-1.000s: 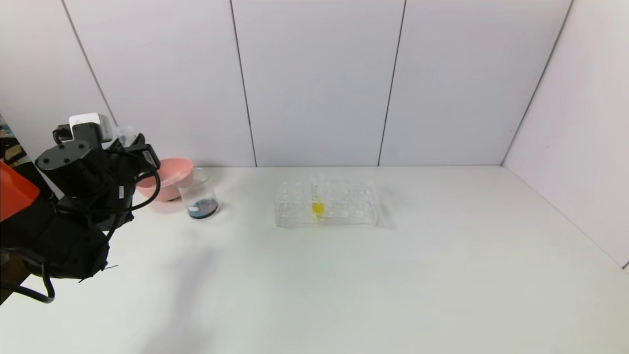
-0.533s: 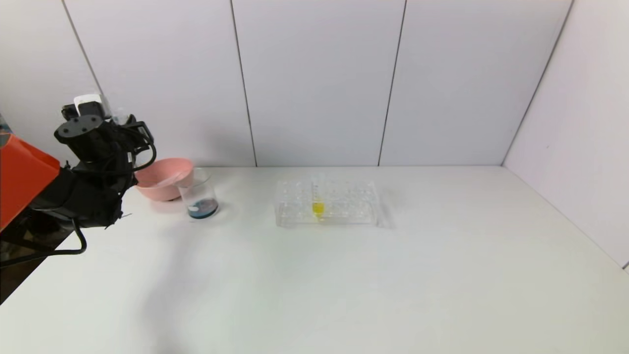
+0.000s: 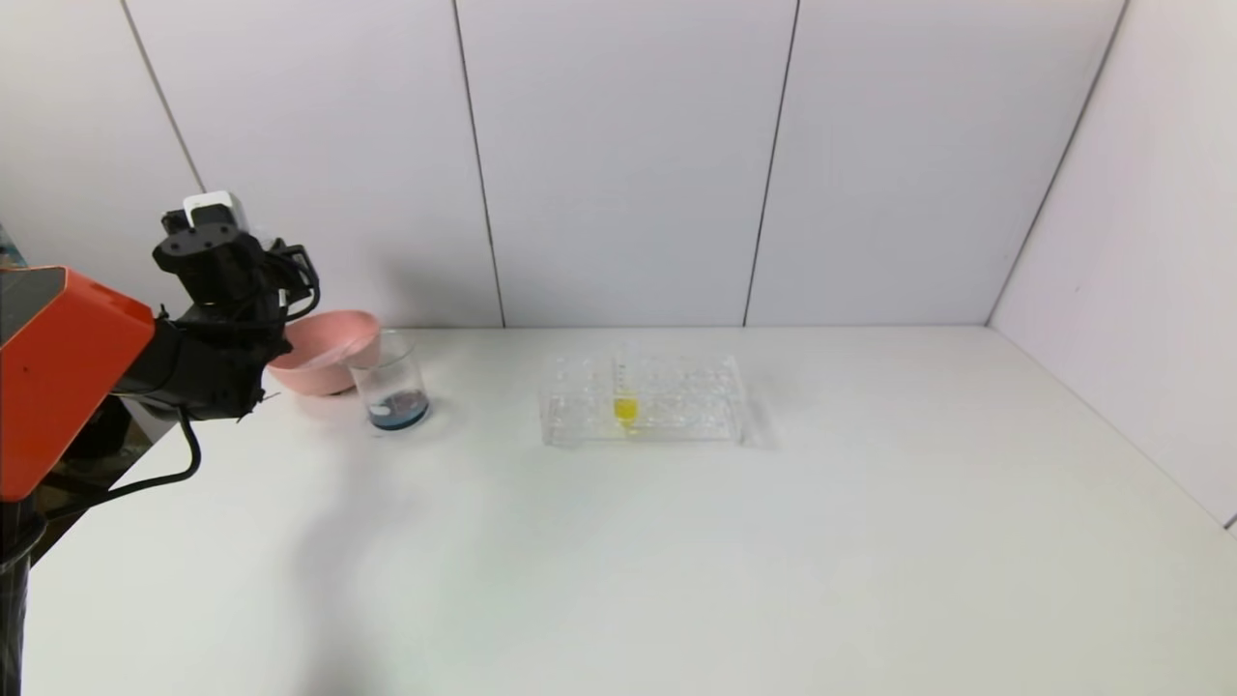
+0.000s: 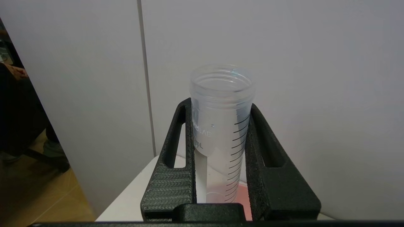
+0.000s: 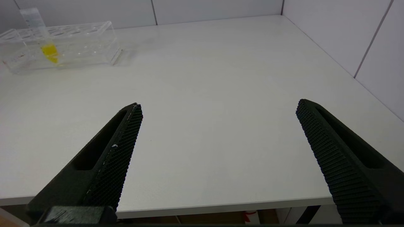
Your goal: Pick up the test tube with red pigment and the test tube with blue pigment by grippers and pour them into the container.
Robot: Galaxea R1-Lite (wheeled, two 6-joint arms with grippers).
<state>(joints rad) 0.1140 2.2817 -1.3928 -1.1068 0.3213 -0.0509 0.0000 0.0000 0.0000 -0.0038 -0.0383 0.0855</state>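
Observation:
My left gripper (image 3: 275, 275) is at the far left, raised just above the pink bowl (image 3: 324, 348). In the left wrist view the gripper (image 4: 221, 104) is shut on a clear graduated test tube (image 4: 221, 126), held upright with its open mouth up. No coloured liquid shows in this tube. The container (image 3: 391, 387), a small clear beaker, stands right of the bowl with dark blue-purple liquid at its bottom. No tube with red or blue liquid shows. My right gripper (image 5: 219, 105) is open and empty over the table's front edge, out of the head view.
A clear tube rack (image 3: 643, 398) stands mid-table and holds one tube with yellow liquid (image 3: 625, 406); both show in the right wrist view, the rack (image 5: 79, 44) and the yellow tube (image 5: 47, 47). A pale clear thing lies in the pink bowl. Walls close the back and right.
My left arm has reached away from the near left edge toward the back, carrying the tube up to the pink bowl. Beaker, rack and yellow tube have not moved.

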